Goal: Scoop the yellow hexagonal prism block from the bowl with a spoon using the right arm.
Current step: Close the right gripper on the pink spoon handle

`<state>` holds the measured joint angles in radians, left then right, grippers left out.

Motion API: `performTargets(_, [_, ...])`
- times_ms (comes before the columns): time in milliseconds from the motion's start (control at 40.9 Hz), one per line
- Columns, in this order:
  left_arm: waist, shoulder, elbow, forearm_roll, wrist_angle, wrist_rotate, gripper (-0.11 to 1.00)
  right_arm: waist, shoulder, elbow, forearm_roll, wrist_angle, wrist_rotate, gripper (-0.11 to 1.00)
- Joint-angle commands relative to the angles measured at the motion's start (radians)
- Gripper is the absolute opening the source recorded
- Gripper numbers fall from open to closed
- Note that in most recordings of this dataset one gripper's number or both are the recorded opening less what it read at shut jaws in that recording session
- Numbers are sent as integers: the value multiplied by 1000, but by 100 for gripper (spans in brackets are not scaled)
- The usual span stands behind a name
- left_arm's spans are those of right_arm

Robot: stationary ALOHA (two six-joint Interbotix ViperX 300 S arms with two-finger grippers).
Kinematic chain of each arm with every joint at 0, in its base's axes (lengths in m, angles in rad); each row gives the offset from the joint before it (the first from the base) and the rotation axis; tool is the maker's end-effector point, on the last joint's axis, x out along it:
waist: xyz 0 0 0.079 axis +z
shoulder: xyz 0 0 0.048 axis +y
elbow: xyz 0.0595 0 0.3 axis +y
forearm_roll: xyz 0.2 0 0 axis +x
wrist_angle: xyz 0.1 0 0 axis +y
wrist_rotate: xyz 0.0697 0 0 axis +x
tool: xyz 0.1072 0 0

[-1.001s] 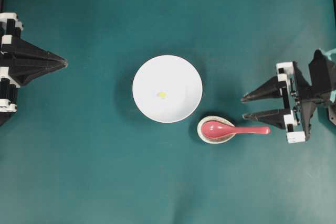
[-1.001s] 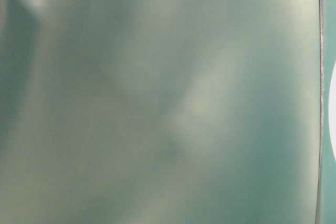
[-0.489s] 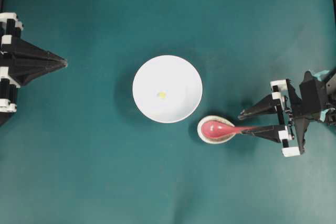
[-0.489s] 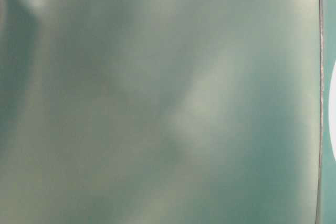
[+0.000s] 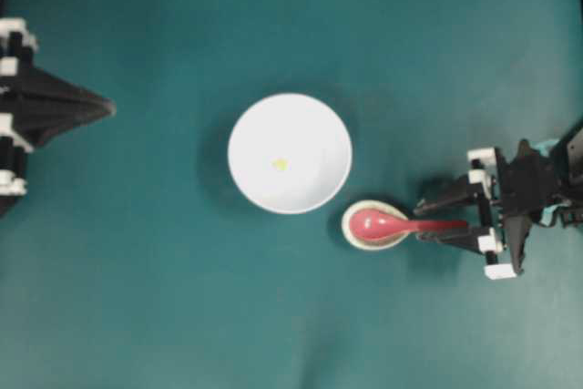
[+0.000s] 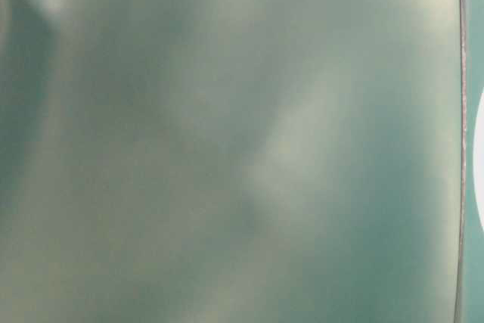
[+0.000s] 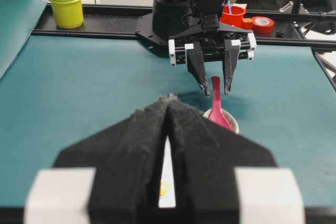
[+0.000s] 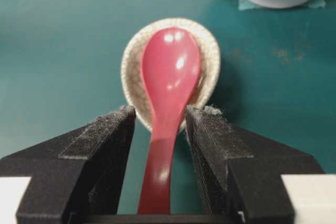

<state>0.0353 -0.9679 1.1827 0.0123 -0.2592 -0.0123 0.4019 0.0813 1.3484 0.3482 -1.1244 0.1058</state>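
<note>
teal table (image 5: 182, 298) carries the white bowl (image 5: 310, 125) at centre; the right claw (image 5: 435, 220) has moved in from 3 o'clock, open jaws now either side of the red spoon (image 5: 387, 223) handle, ready to close. left claw (image 5: 107, 109) stays shut. yellow block (image 5: 280, 164) sits in the bowl.

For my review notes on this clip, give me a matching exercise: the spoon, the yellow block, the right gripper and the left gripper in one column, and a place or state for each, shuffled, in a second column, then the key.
Things:
1. spoon
2. yellow block
3. right gripper
4. left gripper

Places or states:
A. shut, at the left edge, away from the dishes
B. lying inside the white bowl
C. scoop resting on the speckled spoon rest
D. open, one finger on each side of the pink handle

Pairs: 1-C, 2-B, 3-D, 4-A
</note>
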Motion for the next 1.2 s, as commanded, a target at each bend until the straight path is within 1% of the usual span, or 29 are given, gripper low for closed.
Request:
performTargets(0, [3, 8, -25, 2, -11, 3, -1, 9, 3, -8, 8, -11, -2, 50])
performTargets(318, [3, 8, -25, 2, -11, 3, -1, 9, 44, -9, 12, -6, -2, 50])
performTargets(611, [3, 8, -25, 3, -11, 6, -1, 9, 48, -6, 11, 0, -5, 50])
performTargets(1001, [3, 9, -25, 2, -11, 8, -1, 9, 48, -9, 11, 11, -14, 41])
performTargets(1172, [3, 9, -25, 2, -11, 8, -1, 9, 46, -11, 11, 17, -15, 40])
